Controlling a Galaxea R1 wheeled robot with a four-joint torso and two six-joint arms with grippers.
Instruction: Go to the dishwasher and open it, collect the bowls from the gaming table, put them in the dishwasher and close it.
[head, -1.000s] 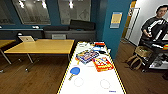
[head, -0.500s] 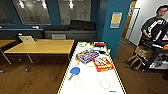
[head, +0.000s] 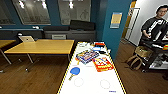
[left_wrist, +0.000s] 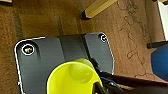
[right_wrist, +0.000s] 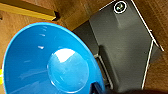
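A bright blue bowl looms large in the right wrist view, and my right gripper is shut on its rim over the wooden floor. In the left wrist view, my left gripper is shut on the rim of a yellow-green bowl. A blue rounded shape sits at that view's edge. The gaming table, with a glossy white top and yellow edge, stretches ahead of me in the head view. On it lie a blue paddle and game boxes.
A yellow-topped table with a laptop stands left of the gaming table. A teal pillar rises at the far right end. A person stands beyond it by a cart. Wooden floor runs along both sides.
The head view has shifted only slightly. The things on the white table lie as before, and the person at the right has moved a little.
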